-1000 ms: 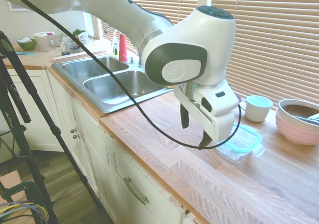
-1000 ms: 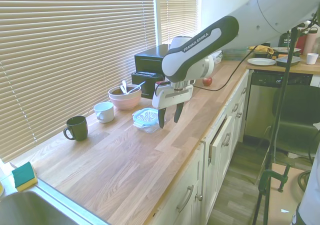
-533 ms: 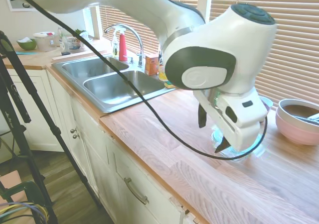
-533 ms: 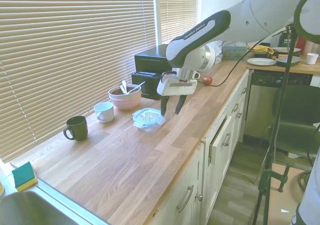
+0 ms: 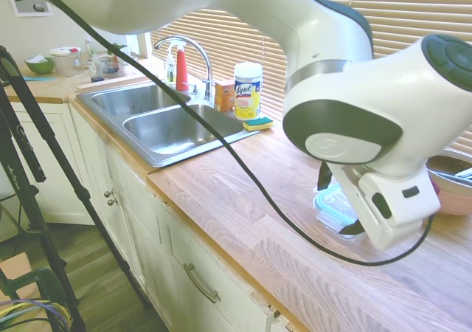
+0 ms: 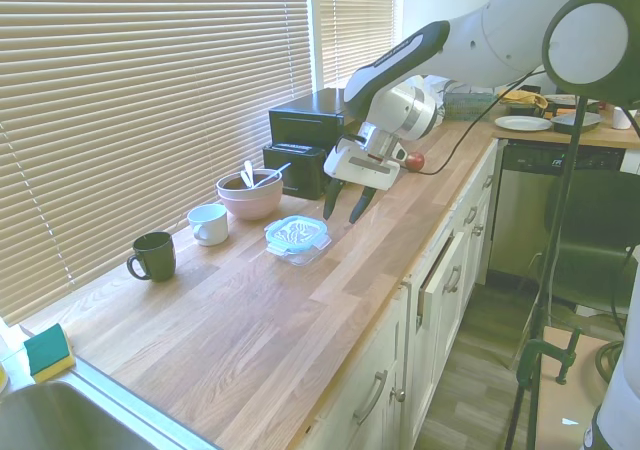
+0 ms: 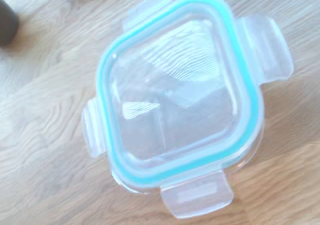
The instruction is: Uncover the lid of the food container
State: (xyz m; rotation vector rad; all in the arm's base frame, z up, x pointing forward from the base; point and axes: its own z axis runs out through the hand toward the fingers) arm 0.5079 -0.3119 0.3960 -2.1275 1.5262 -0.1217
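Observation:
The food container [image 6: 297, 240] is a small clear glass dish on the wooden counter, closed by its lid [image 7: 177, 95]. The lid is clear with a teal rim seal, and its four snap tabs splay outward. In the first exterior view the lid [image 5: 333, 203] peeks out behind my hand. My gripper [image 6: 343, 206] hangs open and tilted, a little above the counter, just beside the container on the side away from the sink. Nothing is between its fingers [image 6: 329, 206]. My gripper [image 5: 338, 209] straddles the container's outline in the first exterior view without touching it.
A pink bowl [image 6: 250, 195] with utensils, a white cup [image 6: 208, 224] and a dark green mug [image 6: 152, 256] stand along the blinds. A black appliance [image 6: 300, 140] sits behind the arm. The steel sink [image 5: 169, 118] and a Lysol canister [image 5: 248, 90] lie further along the counter.
The arm has swung away from the sink and past the container. The gripper rose slightly, tilted, and stayed open. The container and lid have not moved.

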